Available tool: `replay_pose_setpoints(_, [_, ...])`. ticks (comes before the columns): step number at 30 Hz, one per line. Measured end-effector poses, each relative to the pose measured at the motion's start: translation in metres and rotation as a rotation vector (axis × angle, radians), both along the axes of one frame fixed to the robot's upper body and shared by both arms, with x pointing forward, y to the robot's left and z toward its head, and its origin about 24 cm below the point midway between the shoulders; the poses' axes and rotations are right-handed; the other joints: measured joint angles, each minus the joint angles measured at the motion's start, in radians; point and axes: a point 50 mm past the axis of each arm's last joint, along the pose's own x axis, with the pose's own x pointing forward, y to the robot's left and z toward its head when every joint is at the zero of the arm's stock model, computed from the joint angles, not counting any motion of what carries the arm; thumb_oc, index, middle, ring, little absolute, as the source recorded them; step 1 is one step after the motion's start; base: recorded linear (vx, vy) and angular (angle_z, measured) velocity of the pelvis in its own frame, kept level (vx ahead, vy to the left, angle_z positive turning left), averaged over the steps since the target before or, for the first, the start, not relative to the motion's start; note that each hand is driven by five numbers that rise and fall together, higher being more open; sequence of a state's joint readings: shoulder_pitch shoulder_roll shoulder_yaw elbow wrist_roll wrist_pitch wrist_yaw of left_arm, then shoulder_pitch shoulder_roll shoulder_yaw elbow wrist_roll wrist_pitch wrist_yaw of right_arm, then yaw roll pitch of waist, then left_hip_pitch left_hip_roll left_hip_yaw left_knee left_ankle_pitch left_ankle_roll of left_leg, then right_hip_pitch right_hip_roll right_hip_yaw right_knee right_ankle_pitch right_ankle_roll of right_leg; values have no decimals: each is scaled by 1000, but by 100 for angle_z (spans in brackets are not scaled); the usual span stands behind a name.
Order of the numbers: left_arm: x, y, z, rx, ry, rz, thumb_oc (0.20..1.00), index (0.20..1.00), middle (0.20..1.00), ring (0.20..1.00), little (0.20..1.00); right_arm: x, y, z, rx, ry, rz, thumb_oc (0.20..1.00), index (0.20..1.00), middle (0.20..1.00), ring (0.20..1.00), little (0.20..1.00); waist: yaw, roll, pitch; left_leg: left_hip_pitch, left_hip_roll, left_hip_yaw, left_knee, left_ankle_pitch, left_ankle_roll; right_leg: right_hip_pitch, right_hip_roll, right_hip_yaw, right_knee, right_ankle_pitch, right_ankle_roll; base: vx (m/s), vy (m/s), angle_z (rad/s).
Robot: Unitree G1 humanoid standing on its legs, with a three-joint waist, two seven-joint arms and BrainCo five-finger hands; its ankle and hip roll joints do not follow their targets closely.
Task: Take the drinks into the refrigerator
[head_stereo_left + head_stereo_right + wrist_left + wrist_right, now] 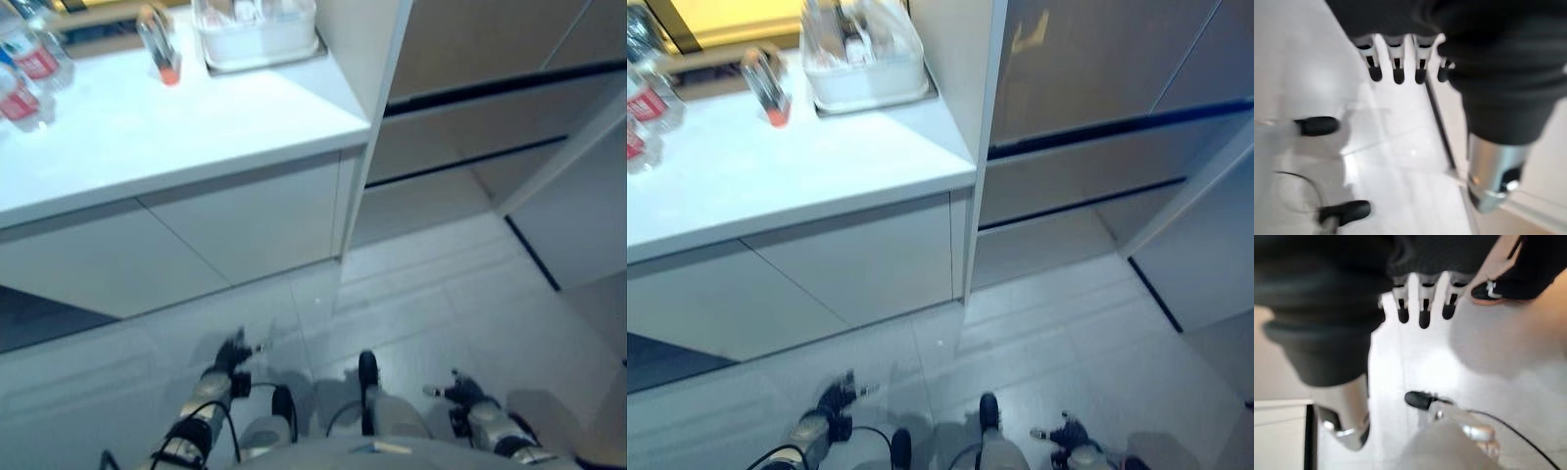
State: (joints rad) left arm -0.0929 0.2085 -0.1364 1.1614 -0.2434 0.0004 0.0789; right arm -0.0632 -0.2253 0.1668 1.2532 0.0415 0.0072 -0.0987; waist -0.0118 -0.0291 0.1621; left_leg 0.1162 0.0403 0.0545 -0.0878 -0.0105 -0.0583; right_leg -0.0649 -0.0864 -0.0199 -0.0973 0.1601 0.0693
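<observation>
Two clear water bottles with red labels [29, 54] [14, 98] stand at the far left of the white counter [196, 127]. Another clear bottle with an orange cap [159, 44] is further back on it. The tall unit with dark gaps [480, 98] rises right of the counter. Both arms hang low over the floor, far from the bottles. My left hand [231, 357] is open, its fingers [1396, 66] straight and holding nothing. My right hand [462, 392] is open too, its fingers [1422, 306] straight over the tiles.
A white tub [257, 29] with items sits at the counter's back right corner. Below the counter are white cabinet fronts [245, 230]. A pale panel [578, 215] angles in at the right. A person's dark shoe [1491, 290] is on the floor near my right hand.
</observation>
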Motion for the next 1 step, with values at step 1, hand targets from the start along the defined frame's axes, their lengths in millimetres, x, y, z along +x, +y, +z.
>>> replay_pose_setpoints(1, [-10, 3, -4, 12, 49, 5, 1000, 1000, 1000, 1000, 1000, -8, 4, -3, 12, 30, 7, 1000, 1000, 1000, 1000, 1000, -2, -1, -14, 12, 2, 2, 0, -5, 3, 11, 2, 0, 0, -5, -4, 110, -37, 0])
